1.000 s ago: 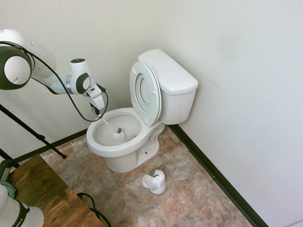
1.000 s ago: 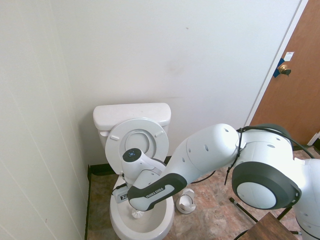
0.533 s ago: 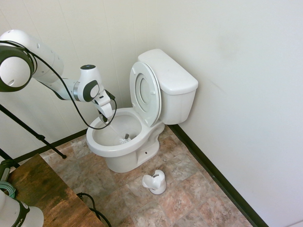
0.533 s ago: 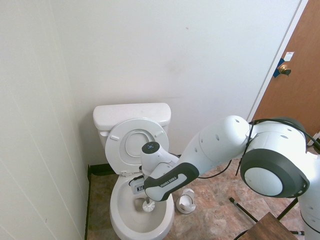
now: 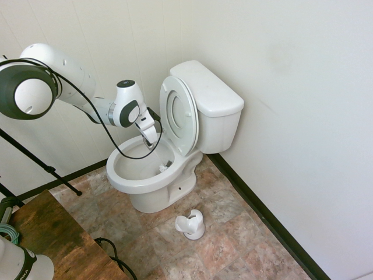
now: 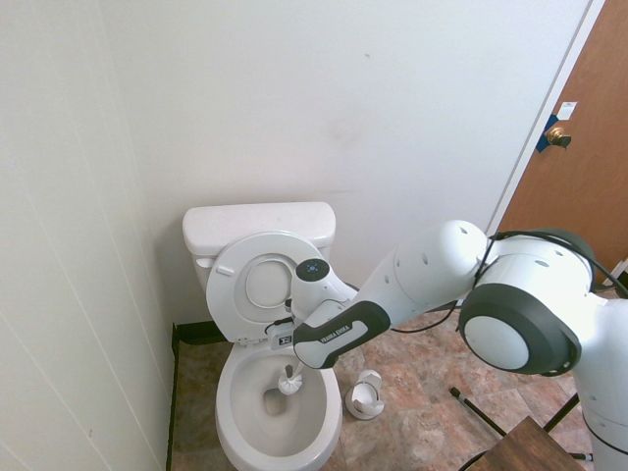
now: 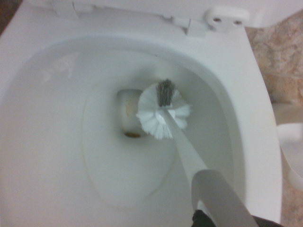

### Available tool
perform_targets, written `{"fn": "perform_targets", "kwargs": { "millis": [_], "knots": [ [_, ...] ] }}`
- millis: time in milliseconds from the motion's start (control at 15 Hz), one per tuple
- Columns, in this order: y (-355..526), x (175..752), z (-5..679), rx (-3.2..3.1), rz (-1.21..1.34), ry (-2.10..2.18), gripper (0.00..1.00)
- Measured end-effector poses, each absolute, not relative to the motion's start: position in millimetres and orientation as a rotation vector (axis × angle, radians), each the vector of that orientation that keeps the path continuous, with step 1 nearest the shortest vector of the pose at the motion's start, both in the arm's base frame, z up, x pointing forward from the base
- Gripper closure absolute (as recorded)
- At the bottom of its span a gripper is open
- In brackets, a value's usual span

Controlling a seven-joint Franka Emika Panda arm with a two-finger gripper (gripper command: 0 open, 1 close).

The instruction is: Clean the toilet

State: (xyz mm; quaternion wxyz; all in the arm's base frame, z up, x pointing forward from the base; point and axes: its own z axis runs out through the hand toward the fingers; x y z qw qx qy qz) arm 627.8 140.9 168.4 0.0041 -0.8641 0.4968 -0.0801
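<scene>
The toilet [image 5: 125, 181] stands against the wall, with its seat and lid [image 5: 178, 114] raised against the tank [image 5: 208, 96]. My gripper [image 5: 150, 140] hangs over the back of the bowl, close to the raised seat, shut on the handle of a white toilet brush [image 5: 165, 168]. The second exterior view has the gripper [image 6: 285, 342] above the toilet [image 6: 232, 432], with the brush head [image 6: 289, 384] down inside the bowl. In the wrist view the brush head [image 7: 163, 113] presses on the wet bowl wall [image 7: 57, 142] beside the drain hole.
A small white brush holder [image 5: 191, 224] sits on the tiled floor in front of the toilet, also seen as the brush holder [image 6: 363, 397]. A wooden table corner [image 5: 52, 239] is near left. A brown door [image 6: 579, 147] is at right. Walls close in behind and beside the toilet.
My arm has swung toward the raised seat, carrying the brush head across the bowl from its front part to the back near the drain. The grip has stayed shut.
</scene>
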Motion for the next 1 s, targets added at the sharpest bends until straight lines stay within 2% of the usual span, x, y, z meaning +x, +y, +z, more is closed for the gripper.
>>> {"fn": "perform_targets", "kwargs": {
  "millis": [533, 800, 1000],
  "knots": [
    [218, 664, 181, -2.720, -0.337, 1.437, 1.00],
    [236, 660, 192, -2.752, -0.311, 1.427, 1.00],
    [255, 642, 227, -2.779, -0.281, 1.395, 1.00]
  ]
}}
